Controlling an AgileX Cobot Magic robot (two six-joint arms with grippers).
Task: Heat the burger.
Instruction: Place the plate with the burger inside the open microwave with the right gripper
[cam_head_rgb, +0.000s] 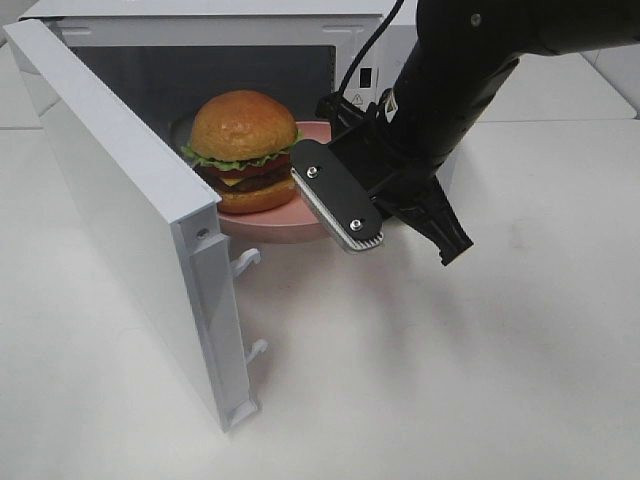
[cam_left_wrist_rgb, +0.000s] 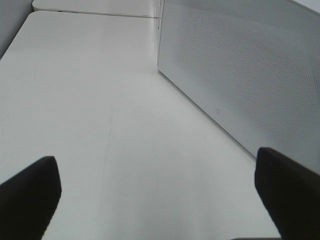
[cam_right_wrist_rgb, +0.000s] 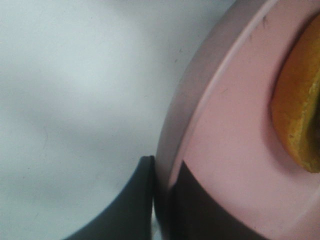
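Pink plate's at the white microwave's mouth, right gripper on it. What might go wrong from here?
The right gripper pinches only the rim of the round pink plate; any tilt may slide the golden-bun burger off.
The plate seems to stick out of the white microwave; its open door might strike it when closed.

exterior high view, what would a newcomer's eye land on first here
The burger comes first, sitting on a pink plate in the mouth of the white microwave, whose door is swung open. Next is the black right gripper, shut on that plate's rim. The left gripper is open over the white table beside the microwave's perforated wall.
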